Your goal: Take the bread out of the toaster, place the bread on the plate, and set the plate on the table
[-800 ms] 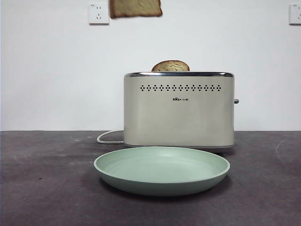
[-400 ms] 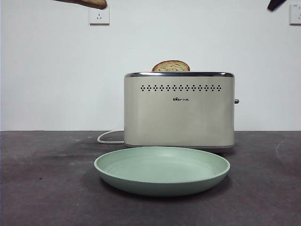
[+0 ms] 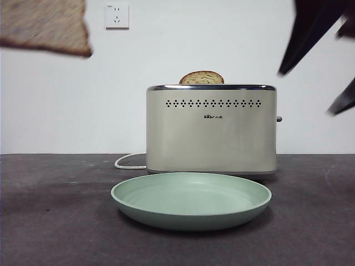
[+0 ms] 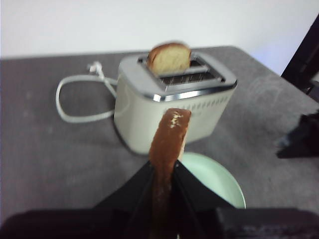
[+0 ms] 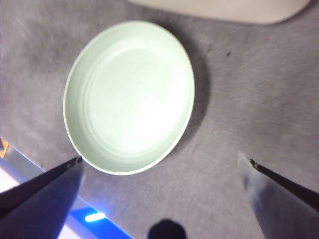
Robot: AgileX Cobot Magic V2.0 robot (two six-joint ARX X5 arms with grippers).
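Note:
My left gripper (image 4: 162,167) is shut on the bread (image 4: 169,144), seen edge-on between its jaws. In the front view the bread (image 3: 44,25) hangs high at the upper left, well above the table; the gripper itself is out of that view. The cream toaster (image 3: 211,130) stands behind the mint-green plate (image 3: 191,199), with a second, narrower slice (image 3: 201,77) poking from its slot. My right gripper (image 3: 306,93) is open and empty at the upper right. In the right wrist view (image 5: 162,159) it is above the plate (image 5: 129,97).
The dark table (image 3: 55,221) stretches to both sides of the plate. The toaster's white cord (image 3: 128,162) loops on the table at its left. A wall socket (image 3: 116,15) is on the white wall behind. The right arm shows as dark shapes (image 4: 299,142) in the left wrist view.
The bread has moved left from top centre and now hangs lower and larger at the upper left. The right gripper has come down into view at the upper right. Toaster and plate have not moved.

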